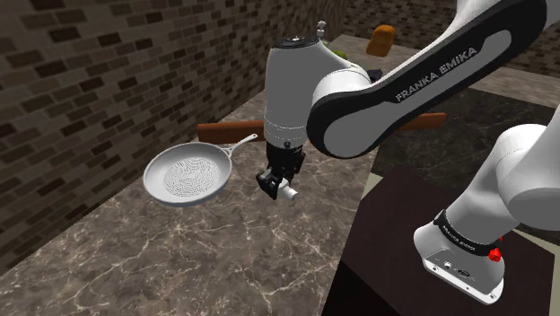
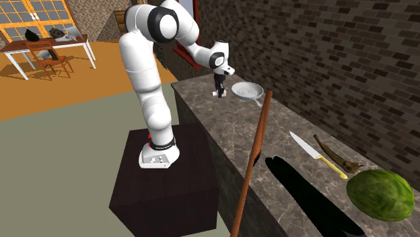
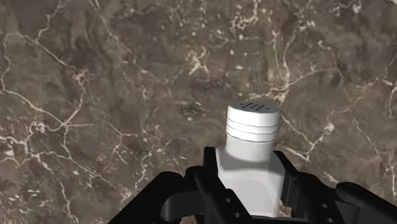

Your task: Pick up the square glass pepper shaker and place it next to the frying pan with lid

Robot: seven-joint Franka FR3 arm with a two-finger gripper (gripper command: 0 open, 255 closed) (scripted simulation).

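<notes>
Shaker pinched in the gripper [image 1: 275, 183] over the marble counter [image 1: 224, 256].
The black fingers [image 3: 208, 186] clasp the white shaker [image 3: 251, 167] by its square body, hiding its base; the holed cap [image 3: 252, 119] pokes clear. It sits just beside the pale frying pan [image 1: 188, 175], whose lid I can't make out.

Dark marble counter [image 1: 179, 260] against brick wall [image 2: 323, 54]; knife [image 2: 315, 155], green melon [image 2: 380, 194], long brown pole [image 2: 252, 158] toward second exterior view's right.
</notes>
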